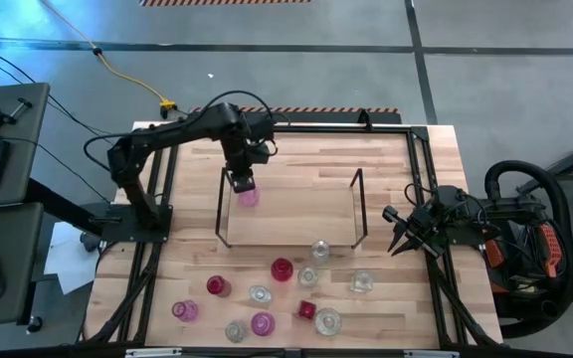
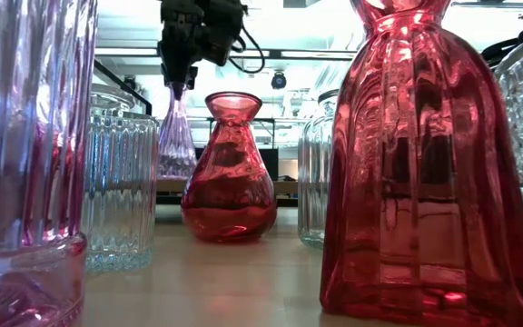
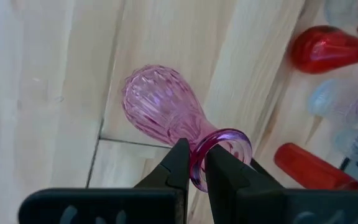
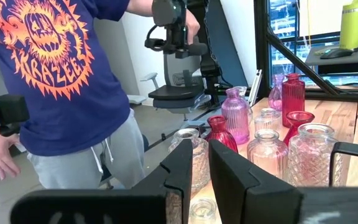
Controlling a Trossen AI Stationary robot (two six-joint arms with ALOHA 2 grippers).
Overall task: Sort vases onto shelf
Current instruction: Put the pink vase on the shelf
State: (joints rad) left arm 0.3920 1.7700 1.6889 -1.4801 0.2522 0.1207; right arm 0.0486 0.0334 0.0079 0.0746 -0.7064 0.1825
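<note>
1. Gripping by the rim looks right for this pink vase [image 3: 160, 109]: thin ribbed glass, prob. light, stiff, slick, breakable; narrow neck under a flared lip gives the only pinchable spot.
2. Left gripper [image 3: 191, 163] is nearly closed, fingers pinching the lip edge, one inside the mouth, one outside. Vase hangs over the shelf [image 1: 296, 214] board, near its left wire frame; can't tell if the base touches wood.
3. Risk, imo: hold on a thin rim is small, so vase could swing or slip.
4. Right gripper [image 1: 398, 236] waits at table's right edge, jaws a narrow gap apart, holding nothing.
5. Other vases [image 1: 282, 269] stand grouped on the table in front of shelf.
</note>
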